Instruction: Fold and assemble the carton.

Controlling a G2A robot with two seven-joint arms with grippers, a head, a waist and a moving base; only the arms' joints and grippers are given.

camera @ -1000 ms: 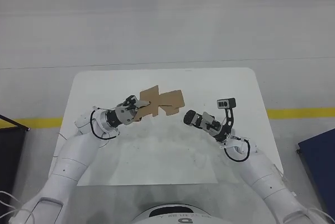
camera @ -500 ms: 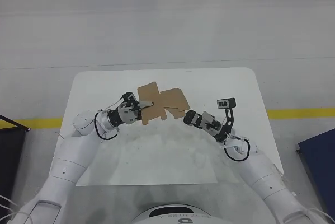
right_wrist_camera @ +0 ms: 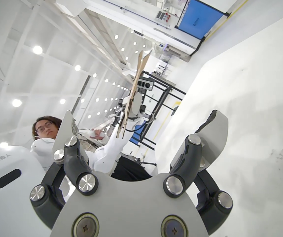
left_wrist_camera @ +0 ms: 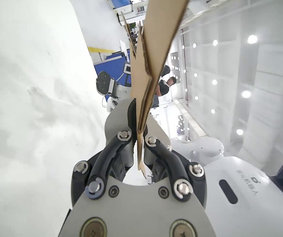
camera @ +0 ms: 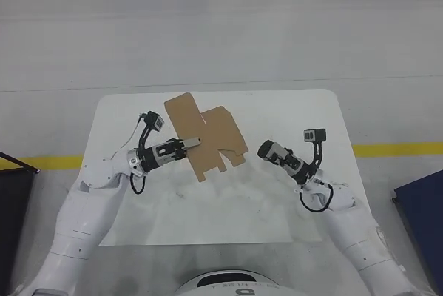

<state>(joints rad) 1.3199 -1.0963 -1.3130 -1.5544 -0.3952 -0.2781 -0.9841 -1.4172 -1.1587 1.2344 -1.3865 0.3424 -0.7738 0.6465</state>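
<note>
Flat brown corrugated carton (camera: pixel 215 127), notched flaps, clenched in left gripper (camera: pixel 196 140); right gripper (camera: pixel 264 150) splayed, empty, at its 3 o'clock.

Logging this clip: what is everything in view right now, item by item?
carton: one, brown, flattened, held up over the table's far half
table: one, white, in front of the robot
floor line: one, yellow, running past both sides of the table
panel: one, dark blue, on the floor to the robot's right
left gripper: one, grey and black, jaws shut on the carton's edge
right gripper: one, grey and black, jaws open, apart from the carton
</note>
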